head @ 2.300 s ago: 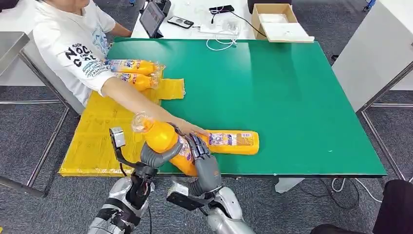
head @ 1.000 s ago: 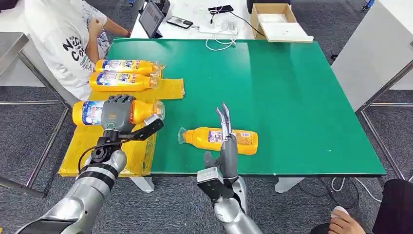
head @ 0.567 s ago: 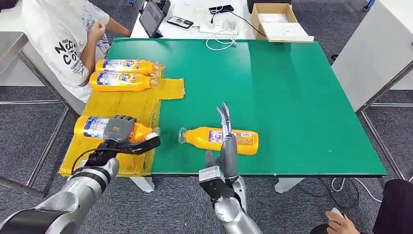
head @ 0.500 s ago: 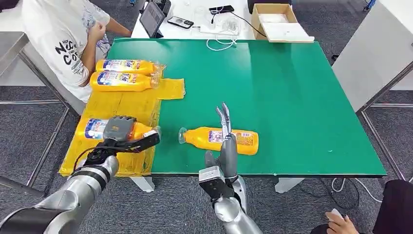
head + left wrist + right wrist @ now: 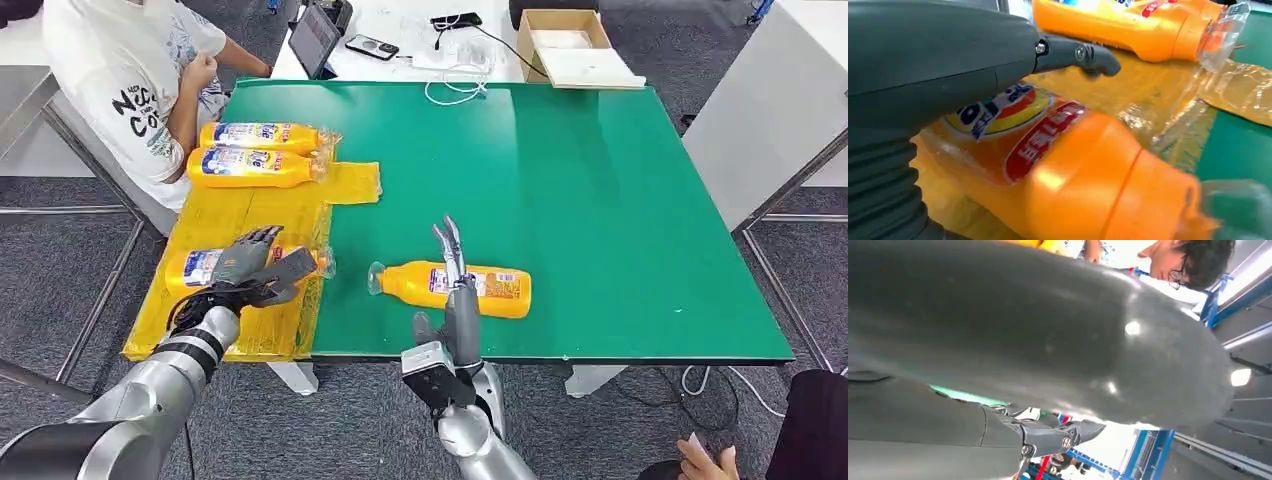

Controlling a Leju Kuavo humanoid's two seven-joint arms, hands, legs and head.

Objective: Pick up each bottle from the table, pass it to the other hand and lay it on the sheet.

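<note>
Left hand (image 5: 255, 268) fingers spread, resting over bottle (image 5: 205, 266) laid on yellow sheet (image 5: 240, 215), apparently releasing; right hand (image 5: 452, 275) open near next bottle (image 5: 455, 287).

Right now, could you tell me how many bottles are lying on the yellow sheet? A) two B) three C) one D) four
B: two bottles lie side by side at the sheet's far end, and a third lies nearer, under the left hand; the fourth bottle lies on the green table.
</note>
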